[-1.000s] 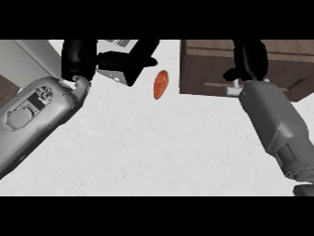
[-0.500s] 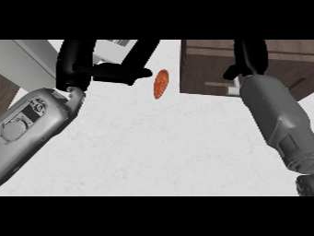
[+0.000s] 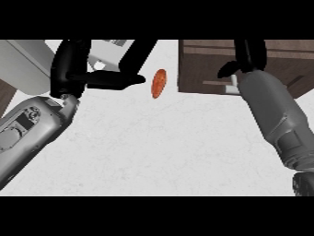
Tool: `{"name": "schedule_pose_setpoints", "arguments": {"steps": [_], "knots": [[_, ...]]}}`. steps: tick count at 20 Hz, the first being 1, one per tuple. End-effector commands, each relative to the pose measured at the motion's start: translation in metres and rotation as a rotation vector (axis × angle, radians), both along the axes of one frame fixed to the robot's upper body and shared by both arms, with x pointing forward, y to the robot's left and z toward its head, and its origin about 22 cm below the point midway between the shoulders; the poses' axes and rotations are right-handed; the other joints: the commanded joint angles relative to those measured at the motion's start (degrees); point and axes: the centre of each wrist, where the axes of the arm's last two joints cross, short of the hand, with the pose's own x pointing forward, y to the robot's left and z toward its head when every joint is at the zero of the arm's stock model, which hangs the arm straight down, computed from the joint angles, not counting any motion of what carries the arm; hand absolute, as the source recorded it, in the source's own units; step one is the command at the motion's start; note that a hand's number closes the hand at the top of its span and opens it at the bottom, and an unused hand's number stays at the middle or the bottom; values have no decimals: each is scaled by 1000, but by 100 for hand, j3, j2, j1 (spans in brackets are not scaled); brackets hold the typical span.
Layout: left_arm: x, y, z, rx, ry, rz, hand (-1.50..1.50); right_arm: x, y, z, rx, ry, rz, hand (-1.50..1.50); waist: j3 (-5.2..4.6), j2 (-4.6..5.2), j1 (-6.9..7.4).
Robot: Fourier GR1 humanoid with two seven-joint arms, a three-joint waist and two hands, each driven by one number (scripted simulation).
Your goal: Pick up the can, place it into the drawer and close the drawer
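Best to centre the open, empty left hand [image 3: 108, 79] on the can [image 3: 159, 83] just right of it before curling; can't tell right hand's [image 3: 248, 56] state

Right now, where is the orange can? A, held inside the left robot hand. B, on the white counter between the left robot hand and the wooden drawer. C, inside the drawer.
B: the orange can lies on the counter, right of the left robot hand, left of the drawer.
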Motion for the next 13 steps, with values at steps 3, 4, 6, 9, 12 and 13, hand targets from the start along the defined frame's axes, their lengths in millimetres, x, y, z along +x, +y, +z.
{"name": "schedule_pose_setpoints", "arguments": {"steps": [3, 4, 6, 9, 12, 13], "knots": [[-7, 8, -15, -3, 5, 11, -150, 11, 43, 32, 333, -72, 104, -150, -12, -52, 90], [0, 17, -7, 10, -11, 18, -150, 13, 40, 38, 376, -84, 108, -150, -10, -6, 67], [-9, 14, -17, 1, 12, 23, -150, 12, 43, 36, 507, -81, 118, -150, -7, -90, 30], [-11, 29, -27, -12, 19, 52, -150, 14, 43, 40, 607, -50, 165, -150, -23, -102, -59], [-25, 20, -50, -29, 26, 36, -150, 13, 33, 35, 629, -46, 173, -150, -27, -86, -81], [-16, 25, -17, -17, -7, 28, -150, 17, 44, 50, 647, -54, 174, -150, -23, -91, -48]]}}
